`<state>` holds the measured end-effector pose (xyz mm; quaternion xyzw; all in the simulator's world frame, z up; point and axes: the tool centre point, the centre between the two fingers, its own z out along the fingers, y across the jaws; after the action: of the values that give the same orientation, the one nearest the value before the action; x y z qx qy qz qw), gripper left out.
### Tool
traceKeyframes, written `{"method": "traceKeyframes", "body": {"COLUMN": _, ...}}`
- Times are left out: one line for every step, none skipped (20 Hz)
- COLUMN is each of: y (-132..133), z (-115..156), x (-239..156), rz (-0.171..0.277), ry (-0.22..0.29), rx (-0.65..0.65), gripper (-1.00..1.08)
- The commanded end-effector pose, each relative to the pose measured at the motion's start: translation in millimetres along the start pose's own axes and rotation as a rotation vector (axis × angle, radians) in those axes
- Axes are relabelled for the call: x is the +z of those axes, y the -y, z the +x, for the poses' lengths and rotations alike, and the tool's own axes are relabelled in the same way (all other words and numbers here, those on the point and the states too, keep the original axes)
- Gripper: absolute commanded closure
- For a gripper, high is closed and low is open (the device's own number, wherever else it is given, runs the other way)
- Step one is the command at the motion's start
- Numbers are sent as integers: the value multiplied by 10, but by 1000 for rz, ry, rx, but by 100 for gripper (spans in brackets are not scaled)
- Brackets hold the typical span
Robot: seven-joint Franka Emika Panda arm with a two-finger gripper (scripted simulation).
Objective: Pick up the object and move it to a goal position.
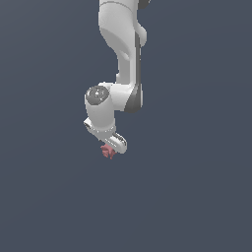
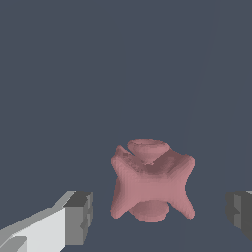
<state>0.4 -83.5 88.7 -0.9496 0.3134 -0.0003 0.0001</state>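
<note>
The object is a pinkish-red, lumpy, star-like shape. In the wrist view it sits between my two grey fingertips, with a gap on each side, so nothing touches it. My gripper is open around it. In the exterior view the object shows as a tiny pink lump just below the white hand of my gripper; the fingers themselves are hidden there by the hand.
The white arm comes down from the top of the exterior view. The ground is a plain dark blue-grey surface with no other objects in sight.
</note>
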Motion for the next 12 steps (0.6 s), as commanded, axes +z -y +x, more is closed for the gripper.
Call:
{"method": "traceKeyframes", "body": {"y": -4, "z": -4, "x": 66, "rz": -1, "ry": 1, "rx": 1, "gripper": -92}}
{"method": "traceKeyframes", "body": {"y": -5, "z": -5, "x": 108, "rz": -1, "ry": 1, "rx": 1, "gripper": -92}}
{"method": "traceKeyframes", "body": {"y": -6, "z": -6, "x": 157, "rz": -1, "ry": 1, "rx": 2, "gripper": -92}}
{"method": "traceKeyframes", "body": {"y": -8, "z": -7, "x": 213, "rz": -1, "ry": 1, "rx": 3, "gripper": -92}}
{"method": "traceKeyframes", "body": {"y": -10, "z": -9, "x": 272, "rz": -1, "ry": 1, "rx": 3, "gripper": -92}}
{"method": "traceKeyframes", "body": {"y": -11, "z": -10, "x": 325, "rz": -1, "ry": 1, "rx": 4, "gripper": -92}}
{"method": "traceKeyframes", "body": {"y": -12, "z": -11, "x": 370, "rz": -1, "ry": 1, "rx": 5, "gripper": -92}}
{"method": "traceKeyframes", "body": {"y": -13, "z": -10, "x": 407, "rz": -1, "ry": 1, "rx": 5, "gripper": -92}}
{"method": "traceKeyframes", "body": {"y": -10, "z": -10, "x": 436, "rz": -1, "ry": 1, "rx": 5, "gripper": -92}}
{"method": "traceKeyframes", "body": {"y": -11, "z": -7, "x": 457, "rz": 0, "ry": 1, "rx": 6, "gripper": -92}}
{"method": "traceKeyframes", "body": {"y": -9, "z": -5, "x": 470, "rz": 0, "ry": 1, "rx": 6, "gripper": -92}}
{"method": "traceKeyframes", "body": {"y": -7, "z": -2, "x": 477, "rz": 0, "ry": 1, "rx": 6, "gripper": -92}}
